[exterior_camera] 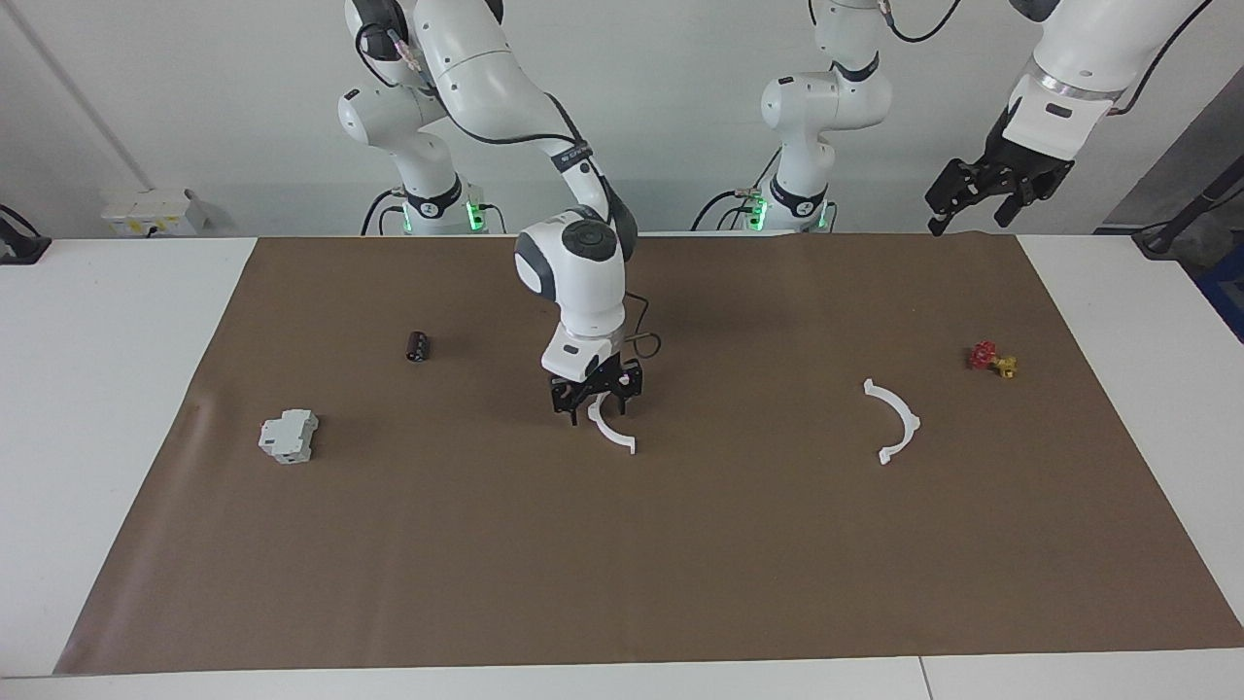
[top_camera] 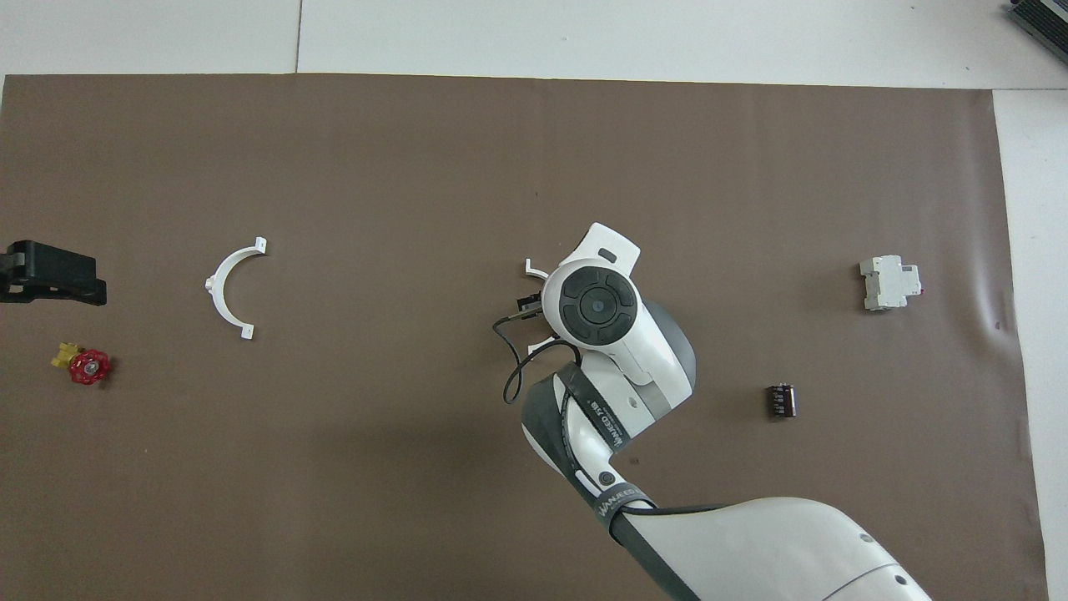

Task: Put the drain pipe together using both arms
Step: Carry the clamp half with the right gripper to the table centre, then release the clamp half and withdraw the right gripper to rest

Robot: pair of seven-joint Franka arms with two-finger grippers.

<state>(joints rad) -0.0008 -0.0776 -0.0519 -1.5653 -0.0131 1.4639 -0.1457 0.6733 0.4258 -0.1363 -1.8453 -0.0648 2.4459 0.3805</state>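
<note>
A matte brown mat (exterior_camera: 680,544) covers the table. The right hand (exterior_camera: 595,406), fingers spread wide, straddles one thin white plastic half-ring (exterior_camera: 612,435) lying mid-mat. The left hand (exterior_camera: 991,190) waits raised, open. The other half-ring (exterior_camera: 896,421) lies near the left arm's end.

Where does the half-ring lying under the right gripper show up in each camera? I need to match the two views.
Facing view: the centre half-ring lies mid-mat, just below the right gripper.
Overhead view: the same half-ring is mostly covered by the right arm's wrist; only its end tab and a sliver show.
Shared landmark: the small dark cylinder, toward the right arm's end of the mat.
</note>
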